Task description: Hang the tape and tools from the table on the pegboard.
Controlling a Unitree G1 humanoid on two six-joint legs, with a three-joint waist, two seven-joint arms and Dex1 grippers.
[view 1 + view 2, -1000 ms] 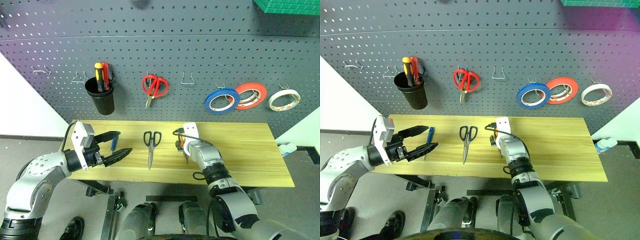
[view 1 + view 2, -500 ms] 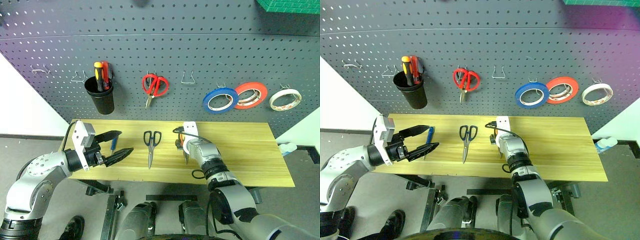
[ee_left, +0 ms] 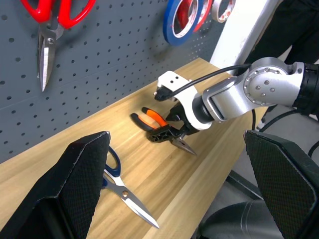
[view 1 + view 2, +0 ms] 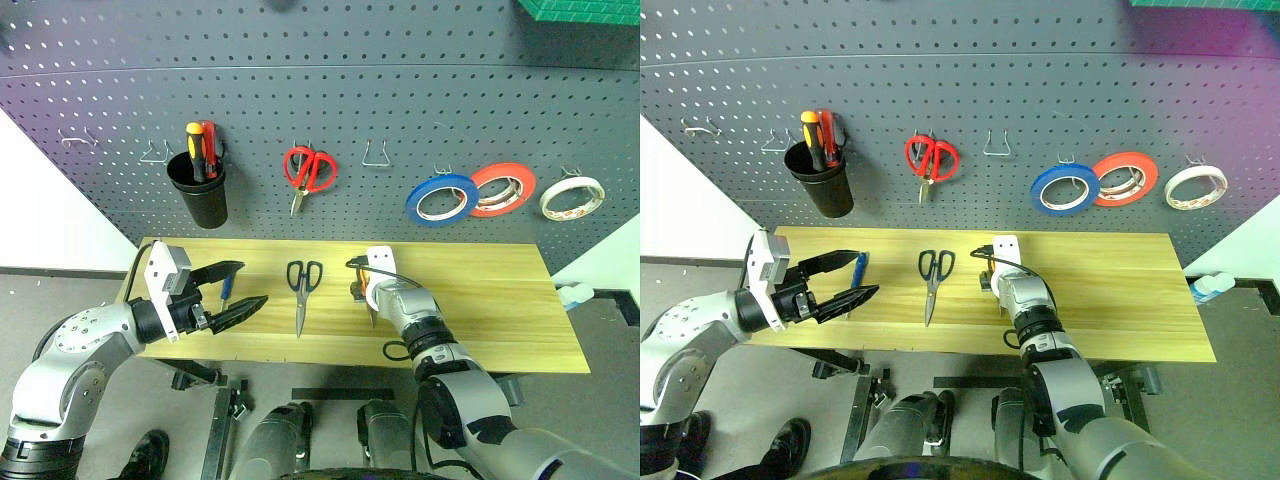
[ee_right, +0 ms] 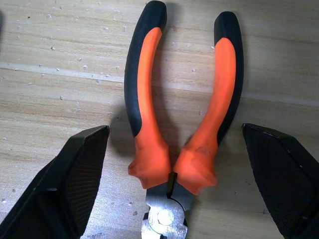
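The small orange-and-black pliers (image 5: 184,119) lie flat on the wooden table (image 4: 500,320). My right gripper (image 5: 174,199) points down over them, open, with one finger on each side of the handles near the pivot and neither touching. The black-handled scissors (image 4: 303,290) lie left of the pliers, blades toward the front edge. Further left, the blue-handled screwdriver (image 4: 227,290) lies behind my left gripper (image 4: 250,284), which hovers open and empty above the table. On the pegboard (image 4: 400,100), the blue tape (image 4: 441,199) hangs from a hook.
Also on the pegboard are a black cup (image 4: 198,195) with red and yellow screwdrivers, red scissors (image 4: 310,170), a red-orange roll (image 4: 500,190) and a white roll (image 4: 570,197). Bare hooks (image 4: 376,155) sit between the red scissors and the blue tape, with more at the far left.
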